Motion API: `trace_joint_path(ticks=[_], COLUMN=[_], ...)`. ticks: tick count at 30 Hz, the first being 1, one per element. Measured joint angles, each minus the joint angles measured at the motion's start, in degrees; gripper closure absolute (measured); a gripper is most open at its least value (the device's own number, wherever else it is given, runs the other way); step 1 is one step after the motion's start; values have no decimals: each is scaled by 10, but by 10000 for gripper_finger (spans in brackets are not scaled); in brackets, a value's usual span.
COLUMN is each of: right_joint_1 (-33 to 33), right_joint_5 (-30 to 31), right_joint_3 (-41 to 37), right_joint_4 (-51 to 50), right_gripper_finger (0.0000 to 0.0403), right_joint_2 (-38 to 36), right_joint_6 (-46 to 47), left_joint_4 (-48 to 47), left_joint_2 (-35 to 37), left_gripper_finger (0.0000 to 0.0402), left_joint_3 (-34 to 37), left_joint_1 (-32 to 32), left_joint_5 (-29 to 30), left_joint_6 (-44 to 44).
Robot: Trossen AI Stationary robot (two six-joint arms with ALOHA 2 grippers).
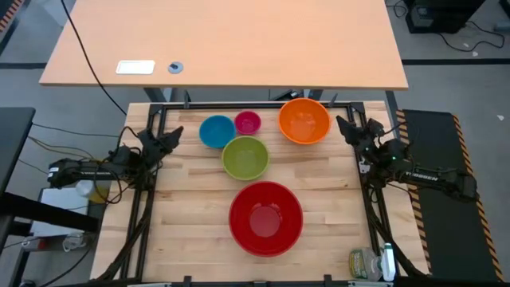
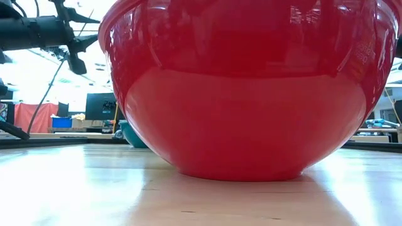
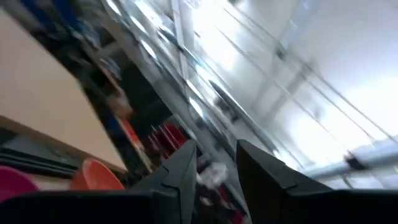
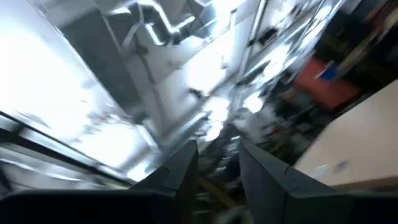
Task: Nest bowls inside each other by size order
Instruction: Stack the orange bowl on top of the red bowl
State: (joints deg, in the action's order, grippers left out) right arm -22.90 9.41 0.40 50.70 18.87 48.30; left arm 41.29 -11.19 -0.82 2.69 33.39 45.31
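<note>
Five bowls stand upright and apart on the wooden table [image 1: 191,231]. The red bowl [image 1: 265,218] is near the front middle and fills the low view [image 2: 245,88]. The lime green bowl [image 1: 245,157] is behind it. The blue bowl [image 1: 217,131], pink bowl [image 1: 248,122] and orange bowl [image 1: 304,120] stand in a row along the far edge. My left gripper [image 1: 174,135] is open and empty in the air, left of the blue bowl. My right gripper [image 1: 347,127] is open and empty in the air, right of the orange bowl.
A second, lighter table [image 1: 239,40] stands beyond the far edge, with a white card [image 1: 135,67] and a small ring [image 1: 175,68] on it. Bottles [image 1: 368,264] stand at the near right corner. The black frame rails [image 1: 139,215] run along both sides.
</note>
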Motion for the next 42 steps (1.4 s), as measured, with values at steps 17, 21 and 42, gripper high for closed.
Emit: trace_joint_path(ticks=[17,21,42], right_joint_1=[10,-33,-195], right_joint_5=[213,175,-9], right_joint_3=[411,463,463], right_joint_4=[-862,-962,-1011], right_gripper_finger=[307,308,131], right_joint_2=[184,243,428], right_joint_6=[92,93,67], left_joint_4=[-680,-756,-780], left_joint_2=[-135,-163,-210], left_gripper_finger=[277,237,132], left_joint_3=[-383,-427,-430], left_joint_1=[21,27,101], left_joint_5=[2,2,-127], left_joint_6=[65,67,81])
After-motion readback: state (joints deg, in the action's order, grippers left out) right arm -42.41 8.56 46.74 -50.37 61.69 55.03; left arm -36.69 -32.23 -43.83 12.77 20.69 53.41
